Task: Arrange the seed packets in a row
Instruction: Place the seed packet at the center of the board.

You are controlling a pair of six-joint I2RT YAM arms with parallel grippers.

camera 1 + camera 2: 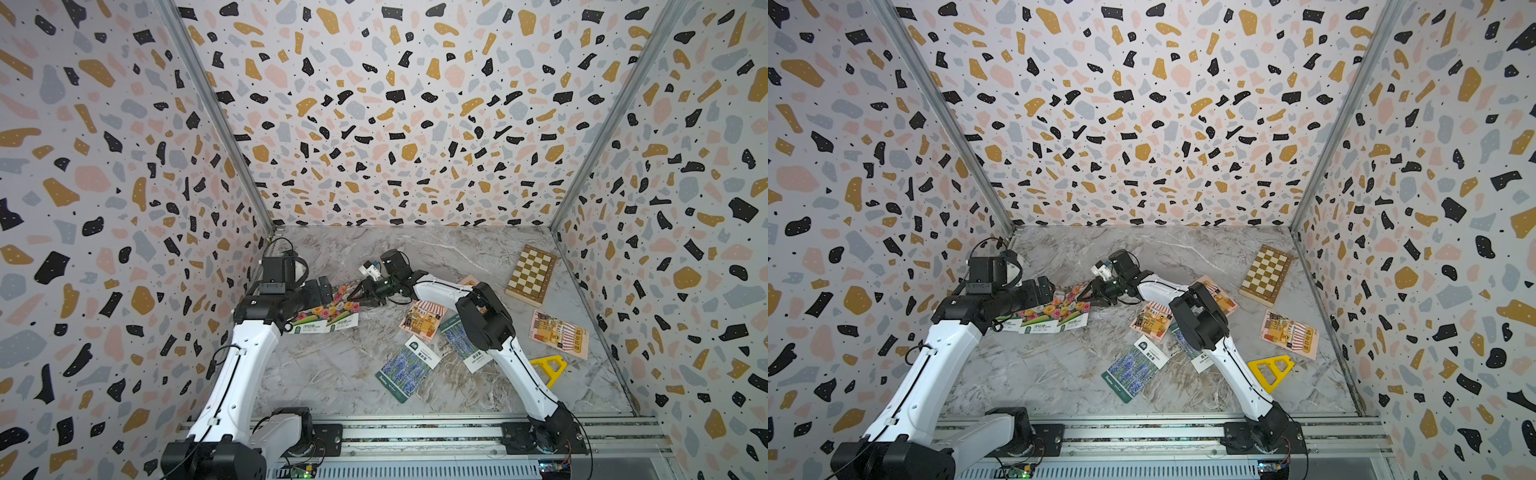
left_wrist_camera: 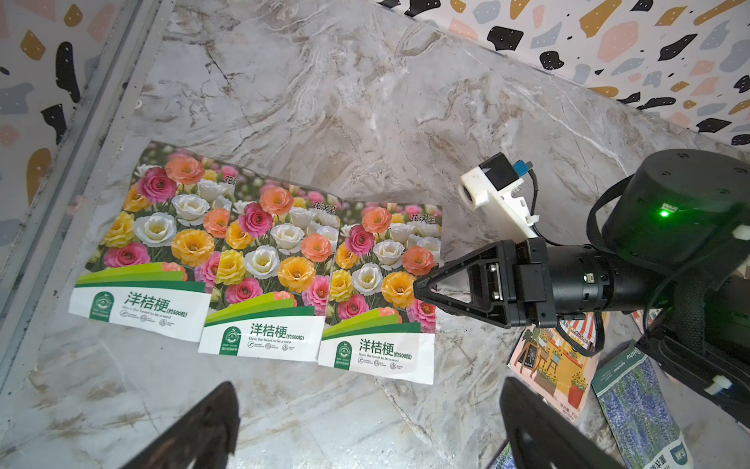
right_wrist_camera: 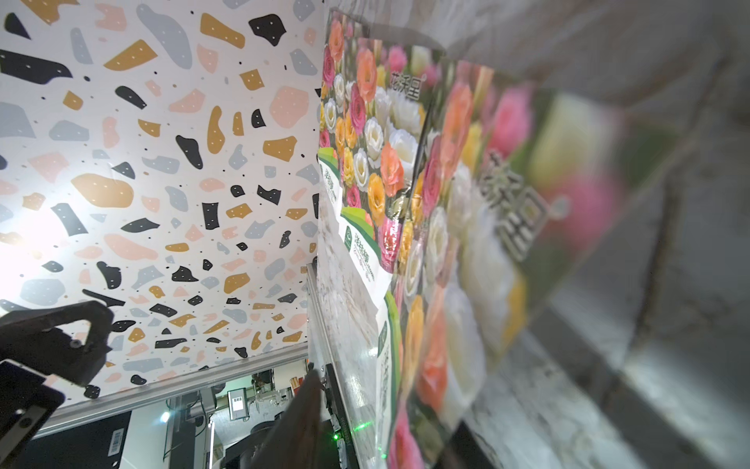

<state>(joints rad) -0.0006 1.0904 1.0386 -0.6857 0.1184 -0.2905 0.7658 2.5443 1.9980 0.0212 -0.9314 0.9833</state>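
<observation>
Top views both placed a lavender packet (image 1: 405,368) nearest the arm bases, askew on the tabletop (image 1: 332,374), with the yellow frame (image 1: 548,368) off to one side. Just beyond lay a second lavender packet (image 1: 467,345), partly under the right arm (image 1: 511,361), and three awning packets (image 1: 422,320) scattered at odd angles.

Farther on, three flower packets (image 2: 268,276) sat side by side with edges overlapping, a row begun. The left pincer (image 2: 369,383) hung near them, wide and empty. The right pincer (image 2: 420,289) had its tip at the outer edge of the third flower packet (image 2: 381,292). The right wrist view showed its fingers parted with that packet's edge between, so the placing step looked unfinished. Farthest lay the checkerboard (image 1: 532,276).

Next, that pincer would likely need to keep adjusting the third flower packet at the row's end.
</observation>
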